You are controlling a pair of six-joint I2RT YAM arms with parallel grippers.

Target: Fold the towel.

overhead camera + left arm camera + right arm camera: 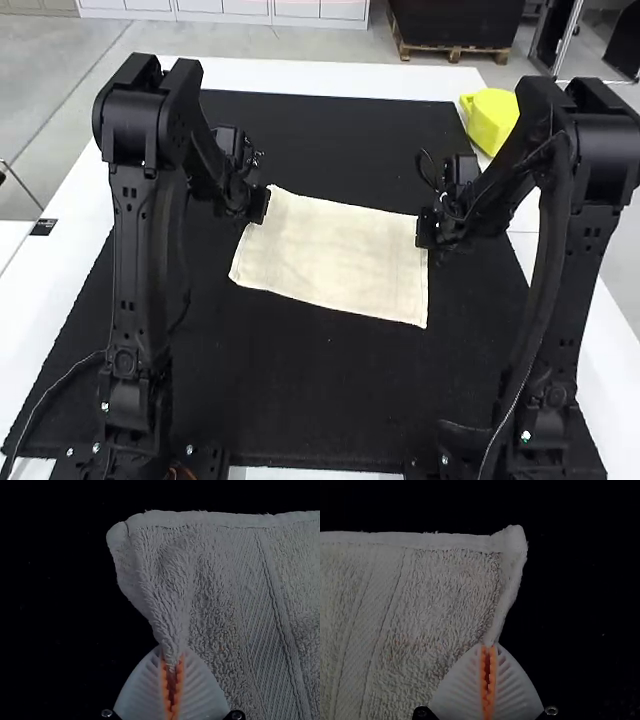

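Towel [335, 255] lies flat on the black mat [300, 390]. Left gripper [171, 655] and right gripper [489, 647] each pinch one side of it, near a far corner. Grasping step seems done; next, both should lift together and carry this far edge toward the near one.

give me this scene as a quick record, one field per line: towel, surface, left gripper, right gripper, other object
towel: cream towel, spread as a rectangle
surface: black mat on a white table
left gripper: left gripper, shut on the left edge near the far corner
right gripper: right gripper, shut on the right edge near the far corner
other object: yellow object, far right
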